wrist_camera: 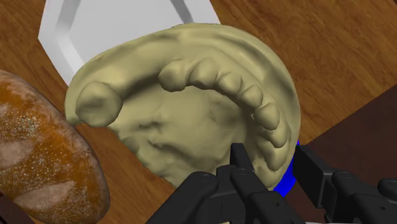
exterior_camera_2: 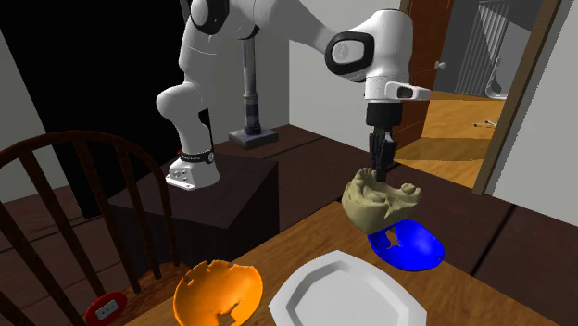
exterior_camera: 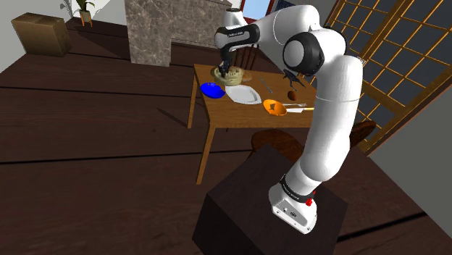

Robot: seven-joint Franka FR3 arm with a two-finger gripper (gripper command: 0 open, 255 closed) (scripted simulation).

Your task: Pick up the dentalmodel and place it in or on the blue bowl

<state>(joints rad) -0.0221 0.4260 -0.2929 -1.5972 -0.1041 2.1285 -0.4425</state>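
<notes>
Dentalmodel [wrist_camera: 191, 114] clasped at its rim by pincer [wrist_camera: 272, 160], near blue bowl [exterior_camera_2: 412, 245]

Two bowls [exterior_camera_2: 412, 246] [exterior_camera_2: 215, 289], one plate [exterior_camera_2: 343, 294], one dentalmodel [exterior_camera_2: 375, 202]

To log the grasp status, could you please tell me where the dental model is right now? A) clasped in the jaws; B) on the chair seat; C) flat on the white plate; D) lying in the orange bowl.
A: the jaws of the gripper are shut on the rim of the beige dental model, which they hold near the blue bowl.
</notes>
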